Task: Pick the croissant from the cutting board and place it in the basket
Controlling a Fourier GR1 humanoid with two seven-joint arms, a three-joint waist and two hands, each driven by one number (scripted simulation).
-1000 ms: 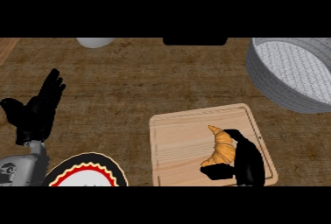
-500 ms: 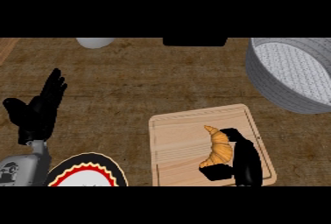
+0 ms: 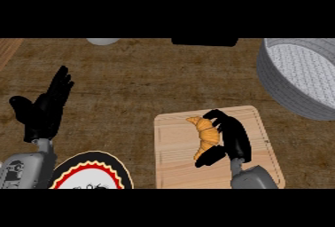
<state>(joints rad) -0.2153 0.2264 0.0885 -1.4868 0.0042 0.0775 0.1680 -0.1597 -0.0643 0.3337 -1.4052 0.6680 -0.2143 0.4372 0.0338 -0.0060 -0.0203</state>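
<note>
So the whole thing sits on a brown wood-grain counter (image 3: pixel 150 80). Biggest item on it is the grey basket (image 3: pixel 288 84), round with a pale mesh-looking floor, way over at the far right and partly cut off by the edge of the view. Next down in size is the light wooden cutting board (image 3: pixel 173 155), closer to the robot and a bit right of center, close to the basket.

Bottom left there's a round plate (image 3: pixel 91 170) with a black rim and a red and yellow zigzag border, only partly showing.

The right hand (image 3: pixel 232 137) comes up from the bottom edge over the board and it's curled around the croissant (image 3: pixel 204 135), fingers over the top end and thumb tucked in at the lower end. The croissant is golden, curved, and over the board, roughly in the middle of it. Can't tell if it's lifted off the wood at all.

The left hand (image 3: pixel 44 111) is just parked at the left side, fingers straight and pointing away, holding nothing.

Along the far edge there's a small white round thing (image 3: pixel 103 41) and a dark object (image 3: pixel 204 42), both cut off.
</note>
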